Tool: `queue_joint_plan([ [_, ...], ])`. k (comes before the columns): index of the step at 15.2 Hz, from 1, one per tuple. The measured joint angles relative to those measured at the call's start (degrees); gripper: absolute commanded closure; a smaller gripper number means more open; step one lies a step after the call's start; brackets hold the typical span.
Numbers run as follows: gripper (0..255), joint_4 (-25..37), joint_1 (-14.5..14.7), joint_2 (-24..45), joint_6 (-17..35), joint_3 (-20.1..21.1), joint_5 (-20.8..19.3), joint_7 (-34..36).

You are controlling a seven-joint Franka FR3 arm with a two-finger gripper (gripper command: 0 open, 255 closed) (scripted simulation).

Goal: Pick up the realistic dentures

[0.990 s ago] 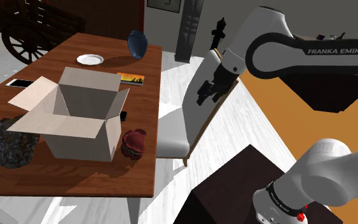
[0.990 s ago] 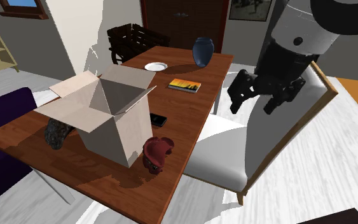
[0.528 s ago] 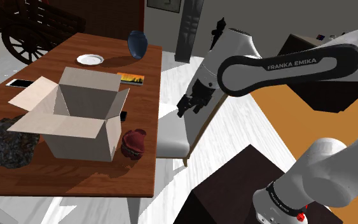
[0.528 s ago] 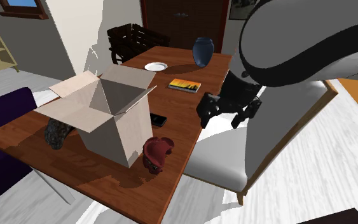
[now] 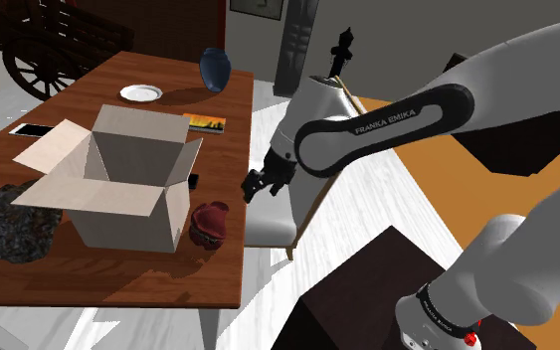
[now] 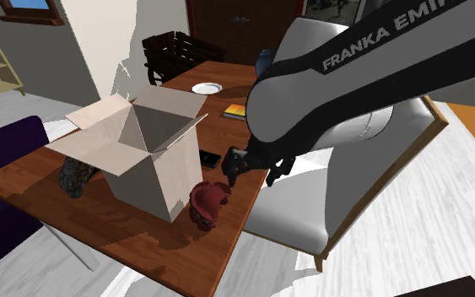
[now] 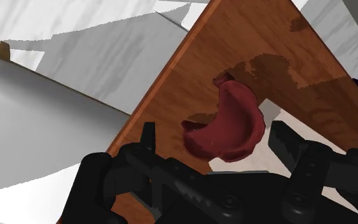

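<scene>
— Hovering by the table's chair-side edge, how does the gripper stand?
— Fingers apart, clasping nothing.
— And the dentures?
— A dark red, curved, glossy lump, no teeth discernible. It lies on the wood near that edge, just beside the open cardboard box's corner.
</scene>
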Motion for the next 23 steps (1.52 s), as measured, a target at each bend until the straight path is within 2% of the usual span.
queue_joint_plan([
  [4,0,3.74,1.45,8.46,4.87,1.42,-0.50,1.11],
  [10,0,11.96,4.16,20.40,8.85,2.12,-2.62,3.25],
  [18,0,12.85,5.16,26.42,13.94,1.85,-3.26,3.06],
  [19,255,12.97,5.25,26.74,14.15,1.80,-3.33,3.10],
  [23,255,13.11,5.33,26.94,14.34,1.75,-3.40,3.13],
])
